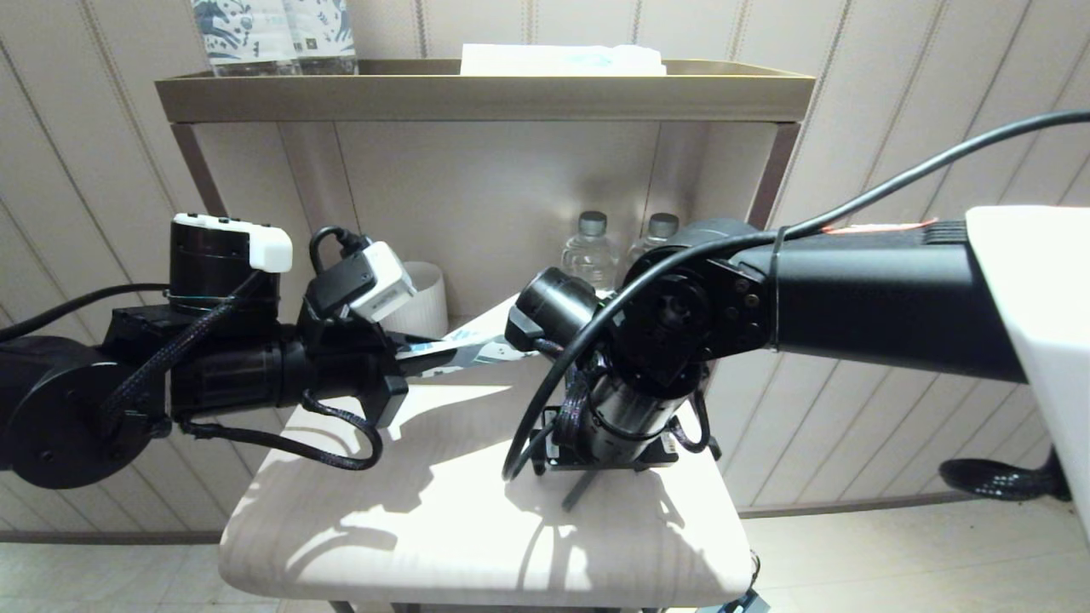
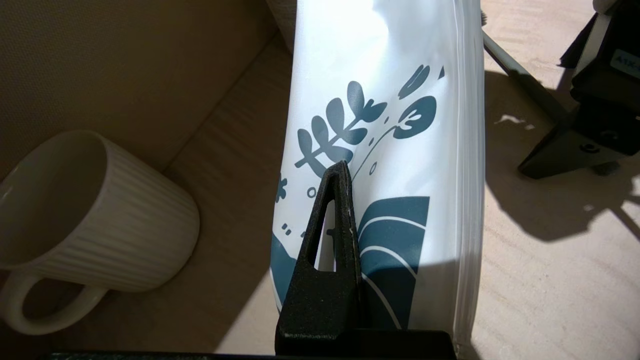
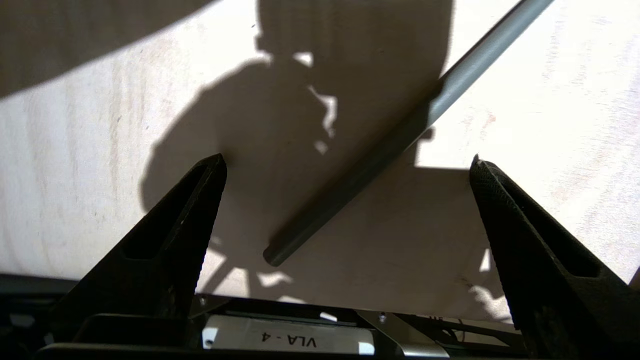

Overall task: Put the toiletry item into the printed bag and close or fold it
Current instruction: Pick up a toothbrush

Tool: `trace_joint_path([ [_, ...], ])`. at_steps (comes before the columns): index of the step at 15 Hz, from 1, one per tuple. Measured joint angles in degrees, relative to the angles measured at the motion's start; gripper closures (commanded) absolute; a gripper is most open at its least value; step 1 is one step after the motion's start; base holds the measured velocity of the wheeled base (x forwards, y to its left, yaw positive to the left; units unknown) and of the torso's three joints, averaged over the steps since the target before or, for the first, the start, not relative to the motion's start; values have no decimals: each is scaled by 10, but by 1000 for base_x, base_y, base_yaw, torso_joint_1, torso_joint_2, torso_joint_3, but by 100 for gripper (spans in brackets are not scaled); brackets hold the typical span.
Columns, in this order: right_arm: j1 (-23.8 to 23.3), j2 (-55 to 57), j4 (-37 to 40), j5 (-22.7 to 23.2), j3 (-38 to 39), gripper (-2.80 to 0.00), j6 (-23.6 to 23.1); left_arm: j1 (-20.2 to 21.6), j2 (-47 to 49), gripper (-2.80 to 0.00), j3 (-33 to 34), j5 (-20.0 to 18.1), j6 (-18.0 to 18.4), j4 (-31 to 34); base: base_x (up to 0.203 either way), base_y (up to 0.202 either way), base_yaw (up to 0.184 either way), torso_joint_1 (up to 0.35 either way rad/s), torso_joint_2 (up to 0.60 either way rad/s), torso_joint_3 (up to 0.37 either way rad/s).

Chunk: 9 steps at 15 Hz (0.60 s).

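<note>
While the left gripper (image 2: 337,172) pinches the printed bag (image 2: 400,150) off the table (image 1: 477,545), the right gripper (image 3: 347,165) hangs spread wide over the toiletry item (image 3: 380,155).

Left claw is clamped flat on the bag's leaf print; the bag stretches from it toward the right arm, beside a ribbed white mug (image 2: 100,220) at the back left. Right claw points down near the table's right edge, touching nothing. The stick lies flat between its fingers (image 3: 525,235); its head end is probably hidden. Two water bottles (image 1: 588,251) stand at the back.
</note>
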Motion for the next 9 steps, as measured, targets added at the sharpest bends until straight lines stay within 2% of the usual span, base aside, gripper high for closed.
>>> trace_joint_path([
  [3, 8, 9, 4, -45, 0, -280, 46, -1, 3, 0, -1, 0, 0, 0, 0, 0, 0, 0, 0, 0],
  [9, 9, 12, 3, -49, 0, -280, 66, -1, 8, 0, -1, 0, 0, 0, 0, 0, 0, 0, 0, 0],
])
